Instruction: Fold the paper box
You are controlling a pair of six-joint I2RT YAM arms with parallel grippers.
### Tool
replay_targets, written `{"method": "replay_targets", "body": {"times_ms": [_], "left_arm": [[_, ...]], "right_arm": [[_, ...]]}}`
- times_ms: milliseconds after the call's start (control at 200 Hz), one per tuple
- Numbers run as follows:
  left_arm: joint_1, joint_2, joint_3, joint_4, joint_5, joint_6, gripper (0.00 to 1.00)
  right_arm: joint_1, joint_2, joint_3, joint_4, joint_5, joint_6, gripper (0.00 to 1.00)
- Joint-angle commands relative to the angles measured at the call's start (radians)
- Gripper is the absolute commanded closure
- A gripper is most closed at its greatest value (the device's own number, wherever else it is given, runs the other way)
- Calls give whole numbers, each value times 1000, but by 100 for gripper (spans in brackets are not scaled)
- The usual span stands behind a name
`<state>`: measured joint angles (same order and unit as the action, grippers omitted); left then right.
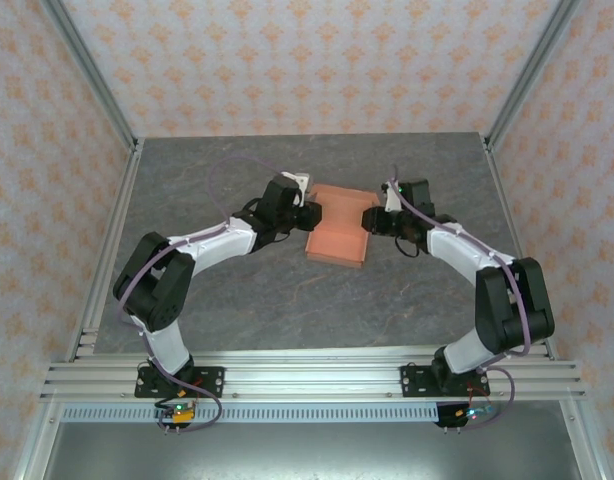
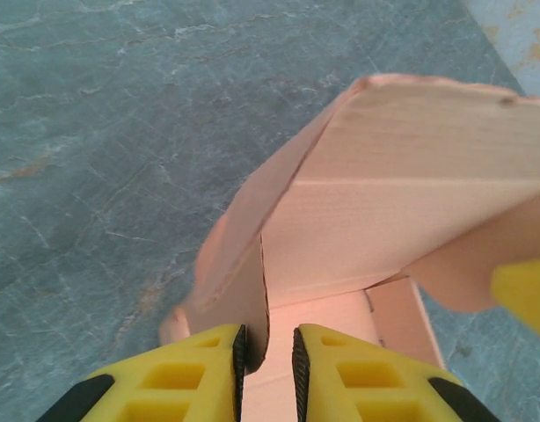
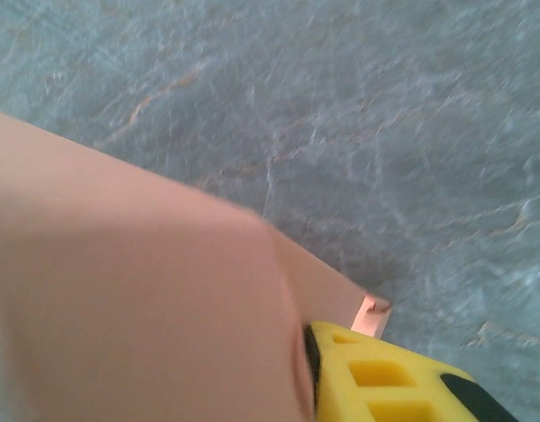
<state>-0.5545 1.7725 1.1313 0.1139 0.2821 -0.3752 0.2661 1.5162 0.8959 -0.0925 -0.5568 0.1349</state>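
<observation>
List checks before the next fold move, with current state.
1. Left gripper straddles a box wall: ok.
2. Left grip tight: cannot tell; a gap shows beside the wall.
3. Right gripper at the box's opposite edge: ok.
4. Right grip tight: cannot tell; blurred card covers the jaws.
5. Box walls partly raised: ok.

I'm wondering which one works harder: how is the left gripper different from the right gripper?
The left gripper is at the left side of the paper box, the right gripper at its right. The left gripper shows both fingers, narrowly apart, a card wall between them; the right gripper shows one finger, the other hidden by card. Both have yellow fingers and reach the same box.
</observation>
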Motion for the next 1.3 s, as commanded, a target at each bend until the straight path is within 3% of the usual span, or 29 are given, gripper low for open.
{"method": "replay_targets", "body": {"times_ms": [0,210,350,631,826,881,941,966,981,1076,1296], "left_arm": [[-19,5,-47,94,24,-57,76],[-26,11,-106,135,23,-67,76],[-26,-17,-145,136,28,-71,74],[-24,-153,-219,110,58,-154,57],[-24,-326,-262,22,21,-210,49],[-19,-368,-259,-13,-25,-227,42],[-2,-392,-230,-86,-102,-283,20],[11,-393,-212,-121,-130,-327,5],[21,-389,-200,-139,-143,-360,1],[108,-310,-93,-224,-92,-555,0],[142,-27,167,-205,172,-686,0]], "right_arm": [[33,-41,-59,86,59,34,72],[74,-100,-154,155,91,32,72],[74,-161,-227,213,116,54,64],[74,-327,-346,241,151,192,50],[74,-605,-433,167,257,367,41],[74,-695,-444,105,372,447,33],[44,-738,-435,4,507,621,19],[13,-729,-422,-14,489,671,18],[-7,-718,-414,-16,469,694,18],[-89,-561,-320,-35,283,806,16],[-123,-237,-62,-91,46,889,14]]}}
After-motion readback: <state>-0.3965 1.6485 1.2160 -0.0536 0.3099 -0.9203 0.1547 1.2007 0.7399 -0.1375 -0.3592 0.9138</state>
